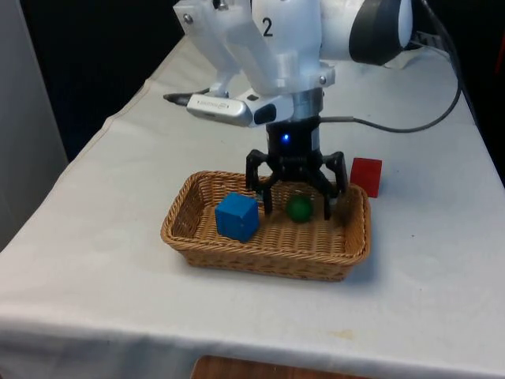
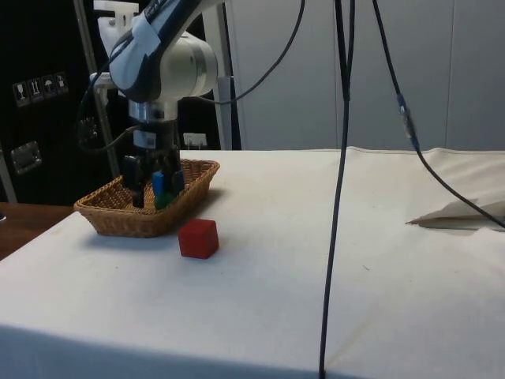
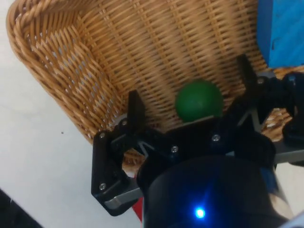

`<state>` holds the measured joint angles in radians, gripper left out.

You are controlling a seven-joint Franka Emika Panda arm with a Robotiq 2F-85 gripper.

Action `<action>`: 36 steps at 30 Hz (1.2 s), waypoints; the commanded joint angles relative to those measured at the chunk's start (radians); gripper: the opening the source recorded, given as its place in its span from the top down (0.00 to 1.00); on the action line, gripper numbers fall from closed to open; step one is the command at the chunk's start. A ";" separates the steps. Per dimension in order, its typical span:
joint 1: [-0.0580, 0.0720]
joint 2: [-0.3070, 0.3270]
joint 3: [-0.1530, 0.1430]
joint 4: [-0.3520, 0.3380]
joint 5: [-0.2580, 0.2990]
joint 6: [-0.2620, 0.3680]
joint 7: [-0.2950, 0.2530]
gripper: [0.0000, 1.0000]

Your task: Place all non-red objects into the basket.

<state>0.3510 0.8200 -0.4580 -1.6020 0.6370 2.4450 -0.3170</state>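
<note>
A wicker basket (image 1: 197, 241) (image 2: 110, 217) (image 3: 57, 71) sits on the white cloth. Inside it lie a blue cube (image 1: 237, 216) (image 3: 280, 31) towards the front view's left and a green ball (image 1: 299, 208) (image 3: 198, 100) beside it. My gripper (image 1: 297, 207) (image 2: 155, 192) (image 3: 190, 97) hangs inside the basket, open, with its fingers (image 1: 266, 197) on either side of the green ball and apart from it. The ball rests on the basket floor. A red cube (image 1: 366, 175) (image 2: 197, 238) stands on the cloth just outside the basket, on the front view's right.
The basket's rim (image 1: 359, 225) rises close around my fingers. A grey cable (image 1: 418, 122) trails over the cloth behind the arm. A fold of cloth (image 2: 458, 215) lies at the far right in the side view.
</note>
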 commanded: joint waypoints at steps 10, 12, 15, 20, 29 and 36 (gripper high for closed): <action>0.017 -0.138 -0.005 -0.115 -0.056 -0.011 0.002 0.00; 0.018 -0.169 -0.005 -0.137 -0.070 -0.014 0.002 0.00; 0.019 -0.188 -0.006 -0.150 -0.081 -0.016 0.002 0.00; 0.021 -0.241 -0.007 -0.182 -0.106 -0.030 0.002 0.00; 0.026 -0.356 -0.006 -0.264 -0.169 -0.042 0.004 0.00; 0.027 -0.428 -0.004 -0.315 -0.213 -0.049 0.005 0.00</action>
<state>0.3700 0.3890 -0.4540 -1.9180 0.4290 2.3960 -0.3180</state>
